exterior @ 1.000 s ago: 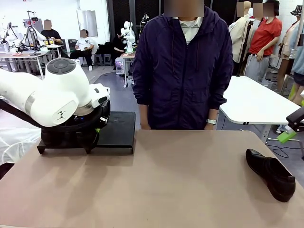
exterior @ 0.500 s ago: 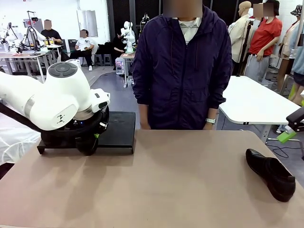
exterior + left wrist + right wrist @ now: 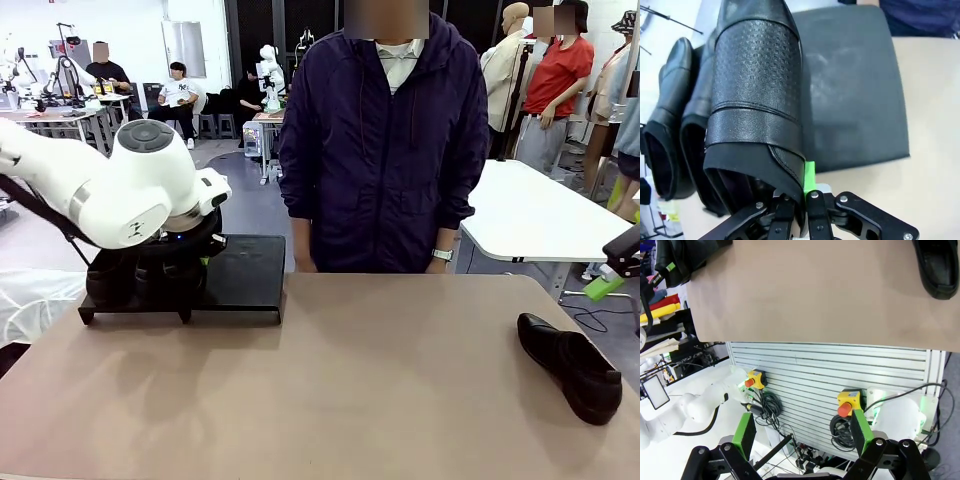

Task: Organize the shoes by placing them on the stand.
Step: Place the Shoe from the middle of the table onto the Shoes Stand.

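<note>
Pinching a shoe (image 3: 757,100) by its heel rim above the stand (image 3: 850,90), the left gripper (image 3: 799,200) risks knocking 2 neighbouring shoes (image 3: 677,115); right gripper (image 3: 802,432) spread, idle.

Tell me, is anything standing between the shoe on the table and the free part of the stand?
Nothing visible does. The shoe lies alone at the table's right side, and bare tabletop runs to the stand, whose right part is free.

The stand (image 3: 245,272) sits at the desk's (image 3: 350,380) far left. Three shoes (image 3: 757,95) occupy its left part; a fourth shoe (image 3: 568,366) lies at the desk's right edge.
</note>
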### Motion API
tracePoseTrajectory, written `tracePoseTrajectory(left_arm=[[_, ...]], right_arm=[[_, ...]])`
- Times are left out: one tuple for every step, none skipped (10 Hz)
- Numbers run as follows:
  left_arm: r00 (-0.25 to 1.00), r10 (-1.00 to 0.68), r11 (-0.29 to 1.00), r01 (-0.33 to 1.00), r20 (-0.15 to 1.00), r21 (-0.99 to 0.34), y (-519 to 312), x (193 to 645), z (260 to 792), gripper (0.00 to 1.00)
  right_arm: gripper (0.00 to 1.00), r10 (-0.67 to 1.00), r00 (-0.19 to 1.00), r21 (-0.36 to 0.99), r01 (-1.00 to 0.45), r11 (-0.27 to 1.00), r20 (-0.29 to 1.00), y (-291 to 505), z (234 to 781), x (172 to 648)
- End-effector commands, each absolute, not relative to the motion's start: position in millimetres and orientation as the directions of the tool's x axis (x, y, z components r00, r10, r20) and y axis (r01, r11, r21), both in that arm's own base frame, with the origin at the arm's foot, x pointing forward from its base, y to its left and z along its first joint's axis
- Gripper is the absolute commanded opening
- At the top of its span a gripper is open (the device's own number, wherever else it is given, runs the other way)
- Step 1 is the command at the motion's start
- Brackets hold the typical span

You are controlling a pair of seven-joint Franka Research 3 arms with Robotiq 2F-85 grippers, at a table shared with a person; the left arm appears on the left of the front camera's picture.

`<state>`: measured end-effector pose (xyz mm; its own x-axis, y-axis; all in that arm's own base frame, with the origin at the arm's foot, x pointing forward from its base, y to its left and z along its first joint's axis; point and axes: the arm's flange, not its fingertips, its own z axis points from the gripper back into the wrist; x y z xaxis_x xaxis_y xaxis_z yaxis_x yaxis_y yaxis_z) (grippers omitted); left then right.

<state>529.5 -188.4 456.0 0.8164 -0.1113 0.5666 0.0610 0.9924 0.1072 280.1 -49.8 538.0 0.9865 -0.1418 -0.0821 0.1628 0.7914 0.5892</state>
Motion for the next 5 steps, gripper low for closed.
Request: tracePoseTrajectory(left_arm=[[0.803,-0.116,0.99,0.045,0.585,0.135,-213,559,453,0.0],[0.797,-0.11,0.989,0.027,0.594,0.146,-216,568,450,0.0],[0.8,-0.109,0.989,0.027,0.59,0.145,-221,574,446,0.0],[0.811,-0.116,0.988,0.035,0.574,0.149,-224,577,440,0.0],[0.83,-0.124,0.987,0.047,0.543,0.154,-225,581,433,0.0]], right_arm=[[1.0,-0.12,0.99,0.617,0.137,0.775,-0.07,-51,541,282],[1.0,-0.12,0.99,0.617,0.137,0.775,-0.07,-51,541,282],[1.0,-0.12,0.99,0.617,0.137,0.775,-0.07,-51,541,282],[1.0,-0.12,0.99,0.617,0.137,0.775,-0.07,-51,541,282],[1.0,-0.12,0.99,0.617,0.137,0.775,-0.07,-51,541,282]])
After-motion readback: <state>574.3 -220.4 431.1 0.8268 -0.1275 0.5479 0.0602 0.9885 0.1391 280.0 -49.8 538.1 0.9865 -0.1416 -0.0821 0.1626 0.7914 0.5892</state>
